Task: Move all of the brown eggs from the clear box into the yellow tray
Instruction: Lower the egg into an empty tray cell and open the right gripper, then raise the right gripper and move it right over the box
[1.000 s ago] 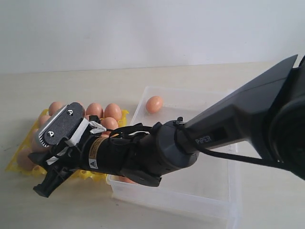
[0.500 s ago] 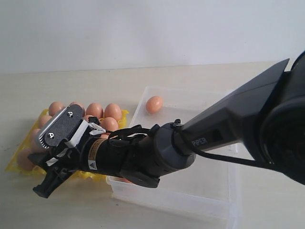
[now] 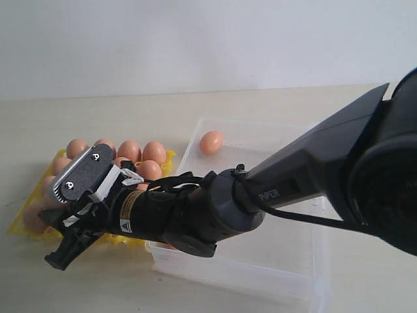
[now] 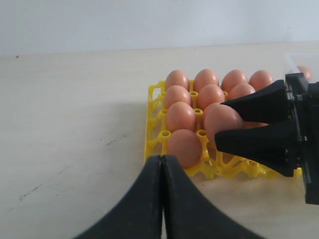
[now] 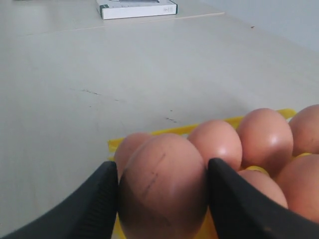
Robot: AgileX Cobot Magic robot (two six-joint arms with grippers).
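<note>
Right fingers (image 5: 92, 201) clamp an egg (image 5: 162, 191) over the egg-filled yellow tray (image 4: 207, 170); left fingers (image 4: 142, 209) together.

Slight slide of the right forearm (image 3: 313, 171) toward the lower left of the exterior view, carrying its PIPER label (image 3: 270, 194) along. More of the elbow housing (image 3: 391, 189) crowding the right edge. Small drop of the wrist plate (image 3: 81, 173), uncovering more of a brown egg (image 3: 104, 142) behind it.

The tray (image 4: 155, 130) is set on the table (image 3: 98, 111) just left of the box (image 3: 260, 254). In the tray cups, eggs (image 3: 130, 151) are seated. A lone egg (image 3: 210, 142) is found in the box's far left corner. A gripped egg (image 5: 162, 186) is held over the tray by the right gripper (image 4: 219, 123).
</note>
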